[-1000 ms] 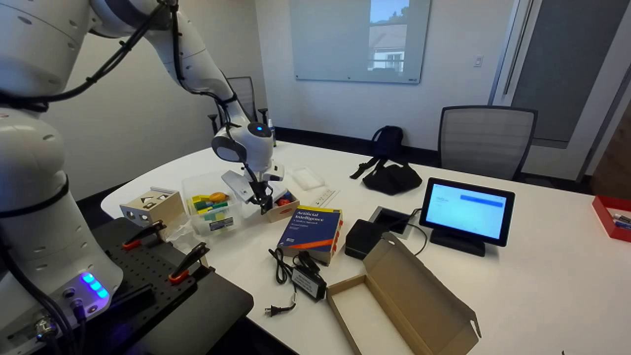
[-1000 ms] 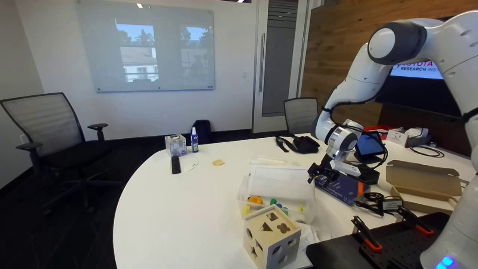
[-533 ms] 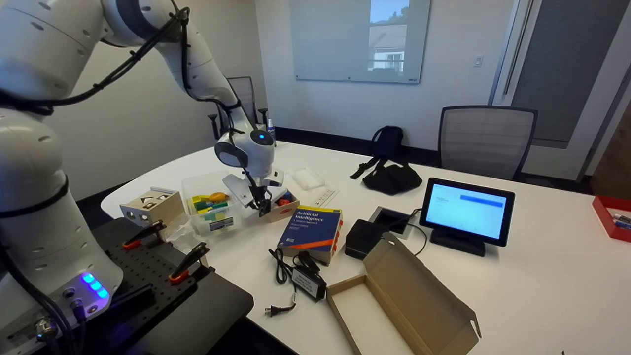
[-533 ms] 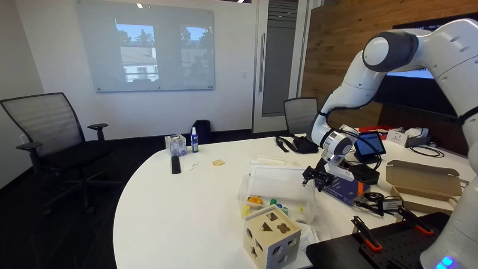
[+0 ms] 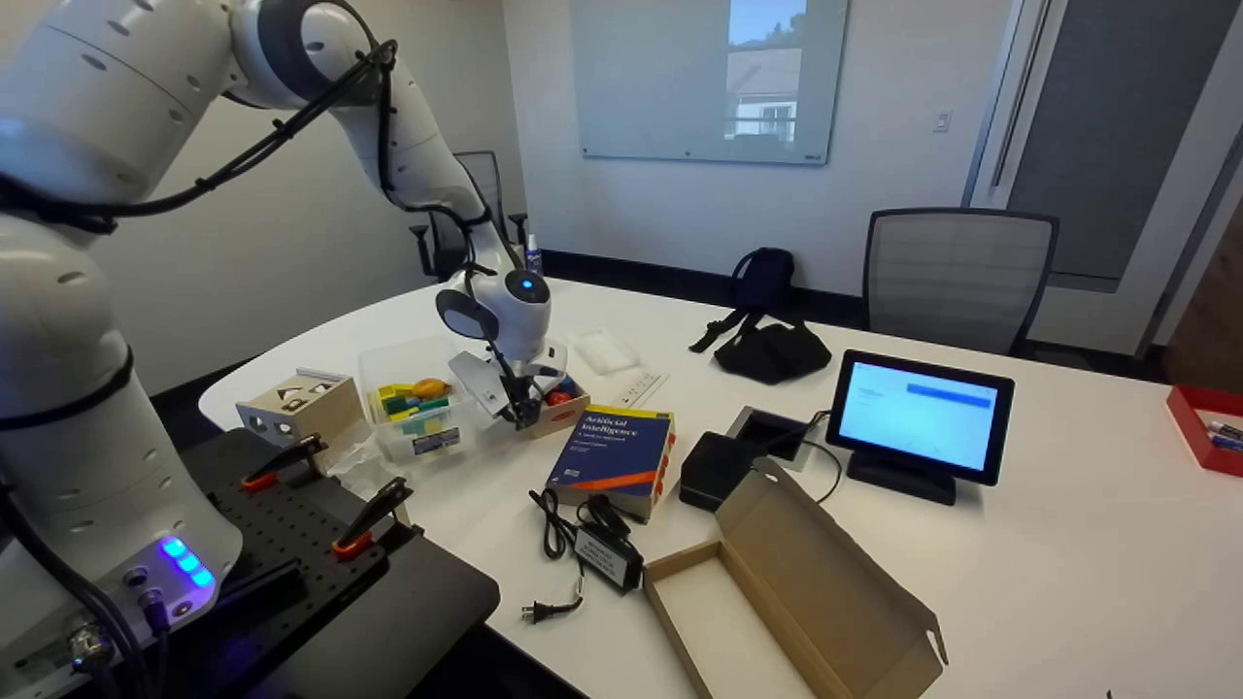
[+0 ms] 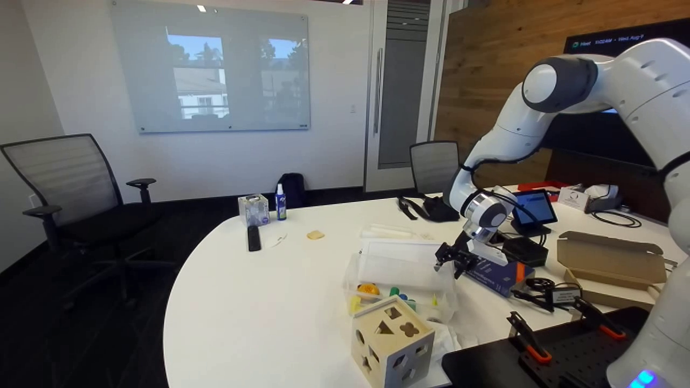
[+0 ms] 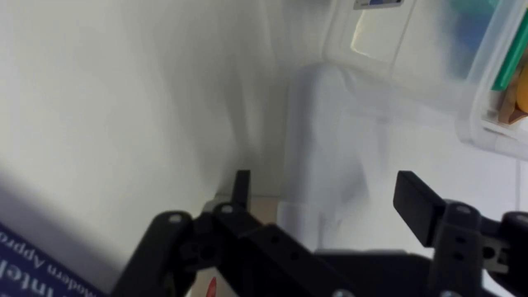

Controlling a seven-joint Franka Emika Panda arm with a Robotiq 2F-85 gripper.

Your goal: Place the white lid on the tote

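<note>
Nearing the white lid (image 6: 404, 263), the gripper (image 7: 324, 181) hangs lower than before, jaws parted and empty: grasping likely follows. In an exterior view, the lid lies at the far side of the tote (image 6: 446, 296).

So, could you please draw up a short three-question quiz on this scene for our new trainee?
1. True or false: the top of the clear tote is fully covered.

2. Choose one. In the wrist view, the gripper is: (a) shut and empty, (b) open, (c) out of sight.

3. Fill in the missing word: on the cover of the blue book, as an exterior view shows it, the title reads "Artificial ____".

Key: 1. False; the clear tote is open at the top, with coloured pieces showing inside. 2. (b). 3. Intelligence.
</note>
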